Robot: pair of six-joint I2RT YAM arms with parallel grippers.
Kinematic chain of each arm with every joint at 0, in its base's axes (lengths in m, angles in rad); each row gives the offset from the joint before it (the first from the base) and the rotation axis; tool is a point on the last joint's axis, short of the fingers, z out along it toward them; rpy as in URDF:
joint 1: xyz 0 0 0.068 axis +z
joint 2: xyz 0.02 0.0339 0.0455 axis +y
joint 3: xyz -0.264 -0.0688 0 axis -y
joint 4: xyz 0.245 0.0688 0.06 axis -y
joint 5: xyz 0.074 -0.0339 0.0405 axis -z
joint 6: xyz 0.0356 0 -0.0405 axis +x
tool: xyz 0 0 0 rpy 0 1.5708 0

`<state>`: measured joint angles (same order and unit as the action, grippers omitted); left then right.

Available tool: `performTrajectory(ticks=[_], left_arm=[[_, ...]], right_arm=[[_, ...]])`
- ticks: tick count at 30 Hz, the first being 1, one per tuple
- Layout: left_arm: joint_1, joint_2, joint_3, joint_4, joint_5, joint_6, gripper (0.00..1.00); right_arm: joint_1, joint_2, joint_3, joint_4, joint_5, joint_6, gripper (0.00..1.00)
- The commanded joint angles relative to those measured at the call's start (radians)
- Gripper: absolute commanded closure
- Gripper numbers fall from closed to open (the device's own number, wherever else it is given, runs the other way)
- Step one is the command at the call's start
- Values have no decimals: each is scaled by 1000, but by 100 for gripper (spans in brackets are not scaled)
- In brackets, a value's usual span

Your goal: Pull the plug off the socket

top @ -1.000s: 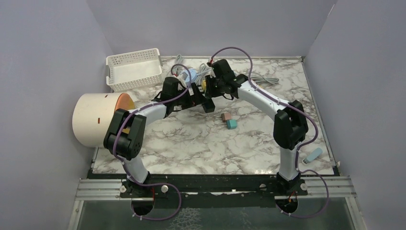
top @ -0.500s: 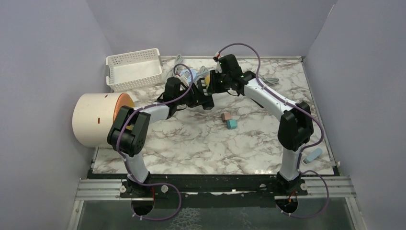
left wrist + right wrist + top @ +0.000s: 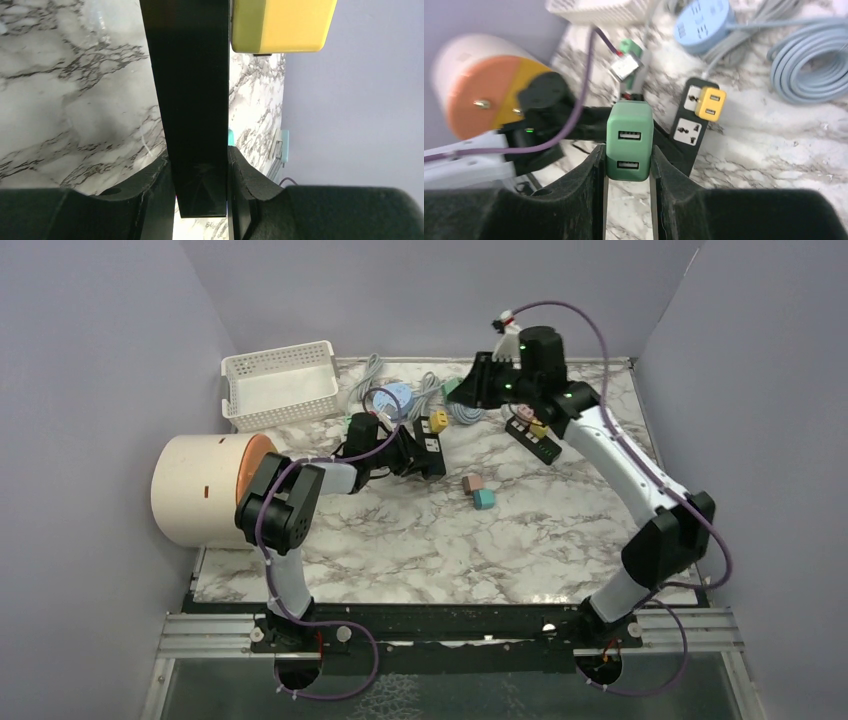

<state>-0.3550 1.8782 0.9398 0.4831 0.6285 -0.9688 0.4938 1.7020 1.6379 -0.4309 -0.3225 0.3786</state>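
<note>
The black socket strip point(image 3: 431, 444) is held up off the marble table, and my left gripper point(image 3: 420, 454) is shut on its near end. In the left wrist view the strip point(image 3: 190, 100) fills the gap between the pads, with a yellow plug point(image 3: 280, 25) still seated on it. My right gripper point(image 3: 470, 390) is raised at the back of the table, shut on the green plug point(image 3: 454, 388). The right wrist view shows that green plug point(image 3: 629, 140), with two USB ports, held clear above the strip point(image 3: 696, 120) and free of it.
A white basket point(image 3: 280, 385) stands at the back left, with a large cream cylinder point(image 3: 195, 490) lying at the left edge. A blue round hub point(image 3: 396, 395) and grey cable coils point(image 3: 809, 65) lie behind the strip. A second black strip point(image 3: 533, 442), and pink and teal blocks point(image 3: 478, 491), are nearby.
My left gripper has closed on the socket strip. The right gripper has lifted up and to the right, and the green plug has come off the strip with it.
</note>
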Motion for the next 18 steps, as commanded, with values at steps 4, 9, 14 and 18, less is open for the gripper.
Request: performTrajectory(ticks=[4, 9, 14, 18], left_arm=[[38, 2, 26, 52, -20, -20, 100], [52, -4, 72, 4, -13, 32, 100], [66, -30, 97, -75, -20, 103, 100], [77, -51, 120, -144, -35, 156, 100]], right_arm=[[-113, -210, -151, 60, -304, 4, 99], [-153, -335, -454, 36, -412, -3, 99], [-162, -488, -727, 72, -448, 69, 99], [-162, -558, -893, 151, -492, 148, 99]])
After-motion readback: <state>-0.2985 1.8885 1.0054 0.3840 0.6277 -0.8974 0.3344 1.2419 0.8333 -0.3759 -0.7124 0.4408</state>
